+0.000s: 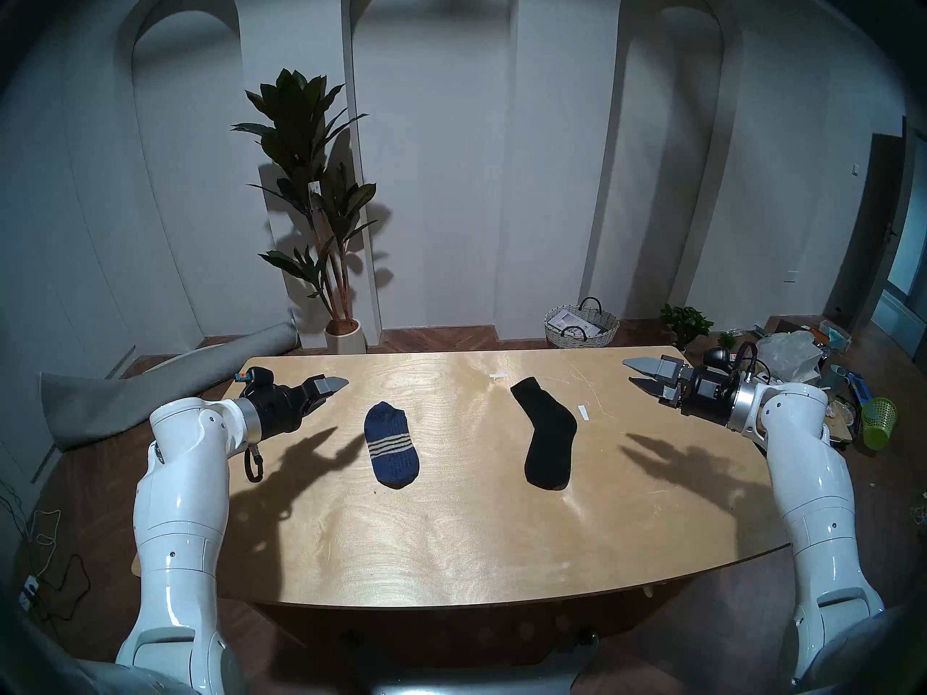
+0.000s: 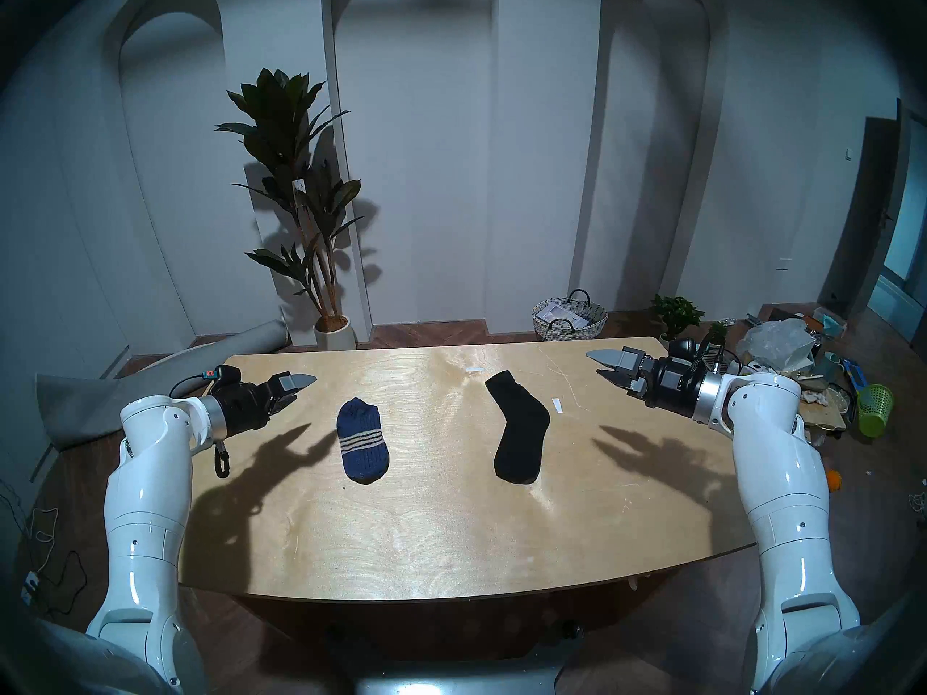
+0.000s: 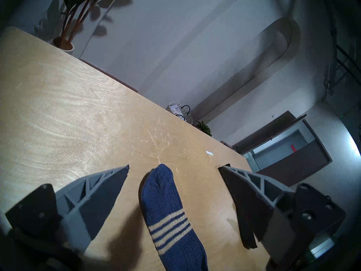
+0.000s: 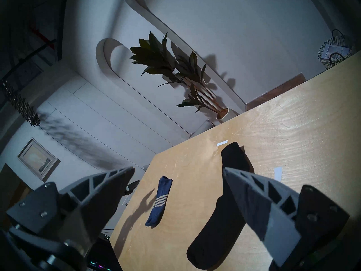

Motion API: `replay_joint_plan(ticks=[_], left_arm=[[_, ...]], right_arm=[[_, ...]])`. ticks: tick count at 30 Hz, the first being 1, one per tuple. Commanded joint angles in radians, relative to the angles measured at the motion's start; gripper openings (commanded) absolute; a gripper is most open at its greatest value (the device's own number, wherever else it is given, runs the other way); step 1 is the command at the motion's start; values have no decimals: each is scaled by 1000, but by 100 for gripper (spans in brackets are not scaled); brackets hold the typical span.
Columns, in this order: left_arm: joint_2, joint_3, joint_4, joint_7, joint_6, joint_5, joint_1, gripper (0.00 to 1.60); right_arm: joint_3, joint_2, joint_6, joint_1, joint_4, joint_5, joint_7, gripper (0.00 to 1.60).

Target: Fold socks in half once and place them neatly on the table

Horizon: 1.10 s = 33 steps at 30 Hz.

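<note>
I judge no fold has begun: both socks lie flat and unfolded on the worktop (image 1: 451,528). My left fingers (image 1: 328,397) and right fingers (image 1: 636,372) hang spread and empty. The navy sock (image 1: 392,445) sits at 4 o'clock from my left, the black sock (image 1: 548,438) at 8 o'clock from my right. Next, 1 end needs pinching.

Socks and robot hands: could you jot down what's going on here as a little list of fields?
blue striped sock: flat and unfolded on the table, nearer the left arm
black sock: flat, unfolded, bent at the heel, nearer the right arm
left gripper: open, empty, above the table's left end, clear of the socks
right gripper: open, empty, above the table's right end
paper slips: small white strips near the black sock
folding: not yet begun
</note>
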Motion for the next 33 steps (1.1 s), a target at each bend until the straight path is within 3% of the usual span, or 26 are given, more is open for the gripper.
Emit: replay_joint_plan(ticks=[1,33], left_arm=[[0,44,69,-8,-2,-18,-80,160],[95,248,363,-6,-2,-5,-288,160]], right_arm=[[-15,9,-2,25,12,62,59,160],[-113,73,-2,20,74,265,65,160]])
